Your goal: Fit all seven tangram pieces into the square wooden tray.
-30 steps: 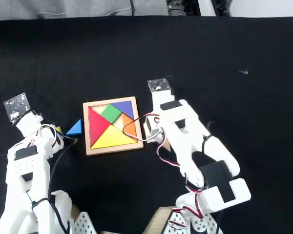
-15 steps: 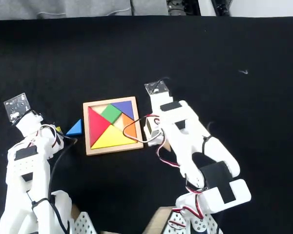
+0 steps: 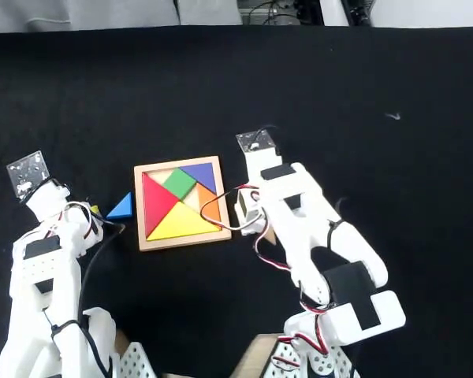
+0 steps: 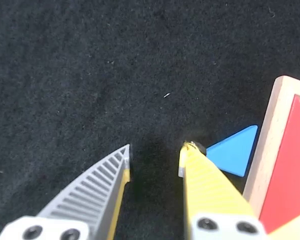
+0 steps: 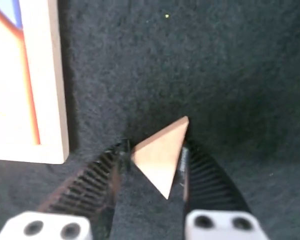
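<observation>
— Barely anything moved: right gripper clamps the tan triangle just right of the tray, mid-frame from above.
— And the left gripper gapes empty beside the blue triangle. That tan piece could snag the rim.

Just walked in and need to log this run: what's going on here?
The square wooden tray already holds several tangram pieces. The right hand is shut on a tan triangle just beside the tray. The left hand is open, next to a blue triangle lying outside the tray.
</observation>
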Tool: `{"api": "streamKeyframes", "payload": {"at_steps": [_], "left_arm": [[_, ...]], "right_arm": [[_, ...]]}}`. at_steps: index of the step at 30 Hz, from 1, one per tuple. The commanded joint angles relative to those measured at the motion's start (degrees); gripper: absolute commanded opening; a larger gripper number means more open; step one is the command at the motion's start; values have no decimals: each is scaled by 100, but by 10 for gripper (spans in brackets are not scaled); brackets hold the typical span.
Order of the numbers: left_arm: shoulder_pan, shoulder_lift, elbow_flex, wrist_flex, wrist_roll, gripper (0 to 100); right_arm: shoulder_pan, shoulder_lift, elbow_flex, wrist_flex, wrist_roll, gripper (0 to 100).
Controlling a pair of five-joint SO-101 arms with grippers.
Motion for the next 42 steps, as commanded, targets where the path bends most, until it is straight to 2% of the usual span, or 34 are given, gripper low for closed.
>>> {"api": "streamKeyframes", "payload": {"at_steps": [1, 5, 12, 16, 21, 26, 33, 42], "left_arm": [[40, -105, -40, -62, -44, 170], [48, -105, -40, -62, -44, 170], [48, -105, -40, -70, -44, 170], [48, -105, -40, -79, -44, 170], [57, -105, -40, -88, -44, 170], [57, -105, -40, -88, -44, 170], [57, -105, -40, -97, -44, 170], [66, -105, -48, -97, -44, 170]], "right_arm": [[26, 4, 40, -70, 53, 89], [26, -57, -84, -9, 53, 87], [-26, -321, -1429, 1125, 246, 86], [-510, -365, -2044, 1380, 229, 86], [-1257, -303, -2686, 1380, -369, 87], [-1758, 505, -3556, 1389, -923, 88], [-1802, 2114, -4673, 1459, -1908, 86], [-1820, 2659, -5086, 1512, -1987, 89]]}}
